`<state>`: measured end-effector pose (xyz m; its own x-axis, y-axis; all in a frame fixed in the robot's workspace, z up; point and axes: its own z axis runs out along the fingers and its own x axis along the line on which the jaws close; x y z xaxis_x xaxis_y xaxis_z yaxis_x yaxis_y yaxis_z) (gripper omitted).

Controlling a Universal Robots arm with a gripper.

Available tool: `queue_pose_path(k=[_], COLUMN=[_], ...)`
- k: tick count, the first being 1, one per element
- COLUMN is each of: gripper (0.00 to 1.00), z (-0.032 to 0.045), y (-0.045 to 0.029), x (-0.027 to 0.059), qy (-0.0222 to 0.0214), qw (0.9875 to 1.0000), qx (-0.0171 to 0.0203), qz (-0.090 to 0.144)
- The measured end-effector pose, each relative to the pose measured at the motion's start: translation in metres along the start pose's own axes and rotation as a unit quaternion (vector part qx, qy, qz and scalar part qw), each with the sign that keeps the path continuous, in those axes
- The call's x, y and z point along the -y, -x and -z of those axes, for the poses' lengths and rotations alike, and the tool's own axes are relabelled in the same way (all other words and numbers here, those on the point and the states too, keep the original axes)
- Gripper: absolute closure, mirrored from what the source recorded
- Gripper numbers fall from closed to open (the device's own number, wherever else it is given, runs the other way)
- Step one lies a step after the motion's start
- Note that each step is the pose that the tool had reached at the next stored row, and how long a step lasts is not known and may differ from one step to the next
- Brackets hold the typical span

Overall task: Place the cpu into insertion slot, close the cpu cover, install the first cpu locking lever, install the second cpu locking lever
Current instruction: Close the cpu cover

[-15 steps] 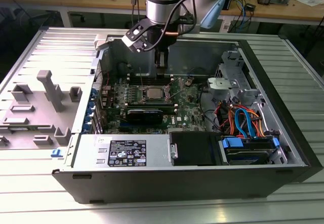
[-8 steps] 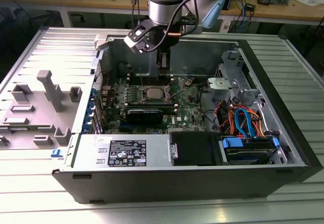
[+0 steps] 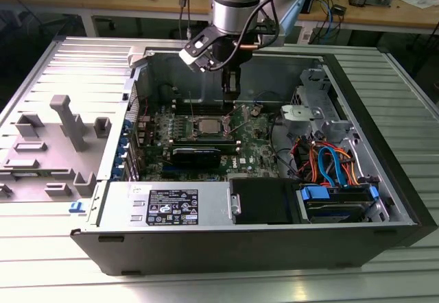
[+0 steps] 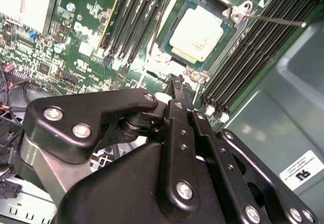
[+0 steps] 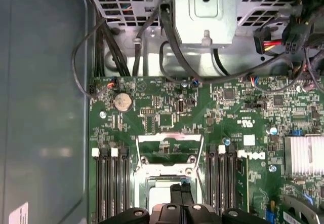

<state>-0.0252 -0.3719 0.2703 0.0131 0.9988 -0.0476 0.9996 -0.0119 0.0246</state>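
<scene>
Open computer case (image 3: pixel 226 248) on ribbed desk (image 3: pixel 398 111). Green circuit board (image 5: pixel 167 107) lies below the fingers (image 4: pixel 177 88), which are drawn close together and hold nothing. Cpu cover (image 5: pixel 169 137): apparently swung open, beyond the fingertips; thin and springy, best pushed at its free edge. Cpu (image 4: pixel 200 31): seated in insertion slot (image 4: pixel 163 49), just beside the fingertips; light, stiff, likely fragile underneath.

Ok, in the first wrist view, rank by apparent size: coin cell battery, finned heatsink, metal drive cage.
1. metal drive cage
2. finned heatsink, partly cut off at the picture's edge
3. coin cell battery
</scene>
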Motion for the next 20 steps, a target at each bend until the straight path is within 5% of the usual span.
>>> queue_pose_path(k=[9, 20], gripper=[0.89, 0.89], z=[-0.0003, -0.0004], y=[-0.0001, -0.0002], x=[-0.0118, -0.0165], qy=[0.0000, 0.0000], qw=[1.0000, 1.0000], qx=[0.0000, 0.0000], qz=[0.000, 0.000])
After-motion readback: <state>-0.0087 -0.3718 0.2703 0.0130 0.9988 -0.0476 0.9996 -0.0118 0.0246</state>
